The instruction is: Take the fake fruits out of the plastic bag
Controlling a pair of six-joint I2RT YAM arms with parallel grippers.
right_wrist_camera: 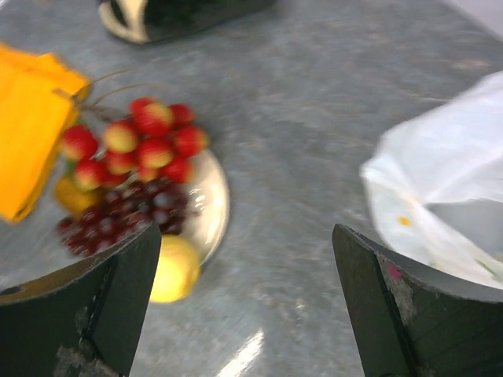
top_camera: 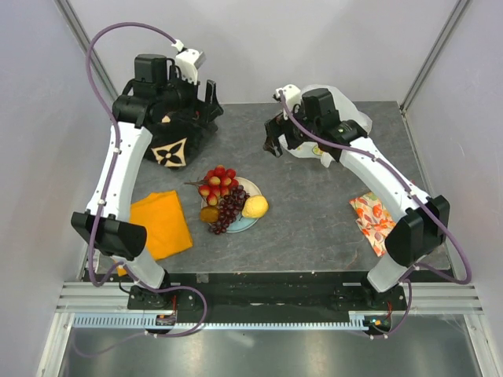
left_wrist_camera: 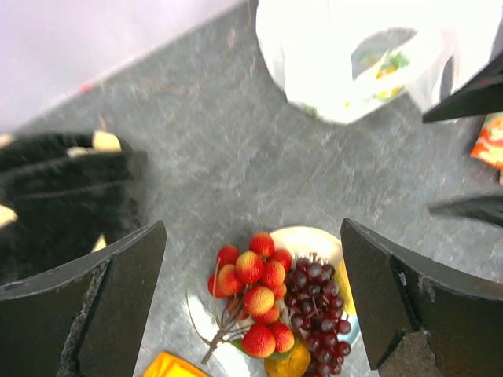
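Top external: grey tabletop (top_camera: 314,224), pale walls (top_camera: 259,47)

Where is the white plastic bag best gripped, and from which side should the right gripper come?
Pinch a raised fold at the rim of the plastic bag, near its opening, coming from above on the plate side, where the open right gripper hangs. The film is thin and slack, so probably only a gathered fold gives hold.
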